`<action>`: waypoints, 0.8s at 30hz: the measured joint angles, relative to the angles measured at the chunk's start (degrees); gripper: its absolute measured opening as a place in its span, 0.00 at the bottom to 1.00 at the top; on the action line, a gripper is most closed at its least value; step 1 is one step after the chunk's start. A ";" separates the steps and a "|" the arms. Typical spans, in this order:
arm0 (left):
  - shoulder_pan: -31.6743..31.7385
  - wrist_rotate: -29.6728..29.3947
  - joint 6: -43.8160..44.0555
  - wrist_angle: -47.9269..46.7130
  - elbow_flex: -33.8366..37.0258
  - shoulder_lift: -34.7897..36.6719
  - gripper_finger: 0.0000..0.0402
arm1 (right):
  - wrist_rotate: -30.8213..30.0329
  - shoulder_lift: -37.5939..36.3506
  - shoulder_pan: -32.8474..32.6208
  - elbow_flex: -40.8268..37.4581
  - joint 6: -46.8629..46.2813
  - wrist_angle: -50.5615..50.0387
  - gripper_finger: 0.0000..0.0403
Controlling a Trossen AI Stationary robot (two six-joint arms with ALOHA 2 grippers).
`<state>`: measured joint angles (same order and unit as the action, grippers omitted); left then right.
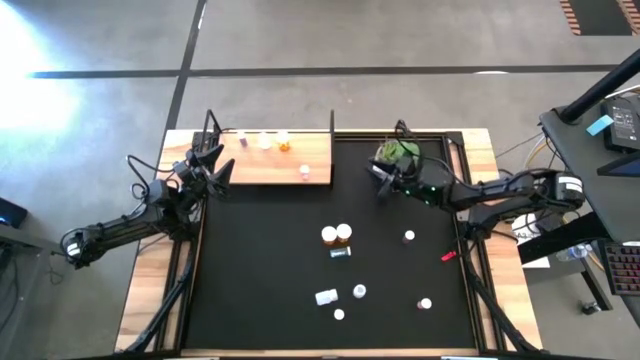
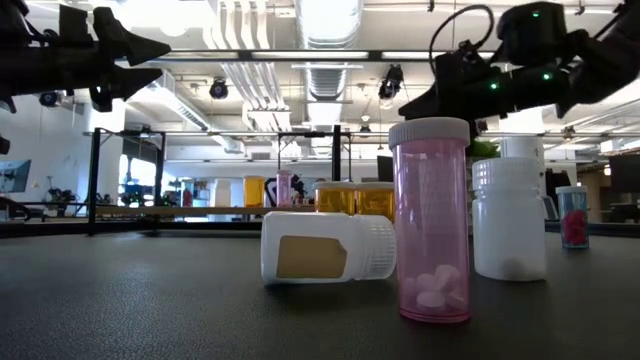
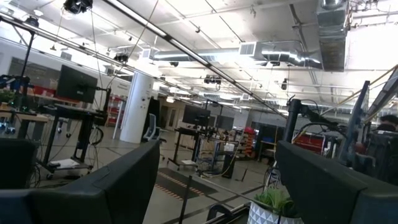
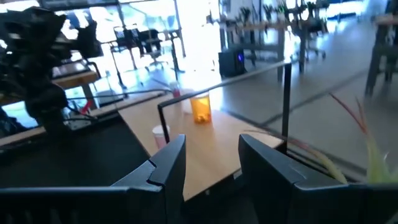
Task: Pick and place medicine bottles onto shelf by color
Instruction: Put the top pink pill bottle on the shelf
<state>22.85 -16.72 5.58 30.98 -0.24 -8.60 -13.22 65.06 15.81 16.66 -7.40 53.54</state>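
From above, my left pincer (image 1: 222, 167) hangs just off the shelf (image 1: 275, 170), at the edge nearest my left arm, its fingers spread and holding nothing. My right pincer (image 1: 381, 181) sits on the shelf's other side, near the potted plant (image 1: 397, 152), also empty. On the shelf stand four medicine bottles: three in a row along the far edge, among them an orange one (image 1: 284, 143), and a pinkish one (image 1: 305, 172) alone on the side toward my right pincer. The rest are scattered over the black mat (image 1: 260, 270) well away from both pincers. An orange-and-white pair (image 1: 337, 235) stands upright near mid-mat, and a white bottle (image 1: 326, 296) lies on its side farther toward the desk's (image 1: 150, 290) near edge. A small red object (image 1: 448, 256) rests near the mat's edge under my right arm.

At mat level, a pink bottle (image 2: 431, 220) stands upright, long axis vertical, tablets at its bottom. The tipped white bottle (image 2: 328, 246) lies with its long axis level, cap pointing toward the pink one; its tan label shows no writing I can read. Another white bottle (image 2: 509, 218) stands upright behind.

Past my left fingers (image 3: 118, 186), held wide apart, I see only the room and the plant's pot.

Past my right fingers (image 4: 165, 171), parted with nothing between them, the shelf board lies ahead with the orange bottle upright on it.
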 joint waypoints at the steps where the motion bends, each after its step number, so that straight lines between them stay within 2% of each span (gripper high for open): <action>1: 0.00 0.01 0.00 0.02 -0.01 0.00 0.76 | 0.03 0.00 -0.16 -0.69 1.04 1.44 0.34; 9: 0.00 0.01 0.00 0.00 0.00 0.00 0.76 | 0.34 -0.32 -0.57 -4.66 10.36 5.59 0.34; 15: -0.02 0.01 -0.01 0.00 -0.01 0.00 0.76 | 5.07 -0.48 -0.57 -9.92 11.59 16.73 0.34; 24: 0.00 0.00 -0.01 0.00 -0.01 0.00 0.76 | 10.19 -0.50 -0.57 -14.68 19.75 24.76 0.34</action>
<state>22.85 -16.72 5.57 30.98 -0.25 -8.60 -3.03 64.55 15.25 1.98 12.35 78.30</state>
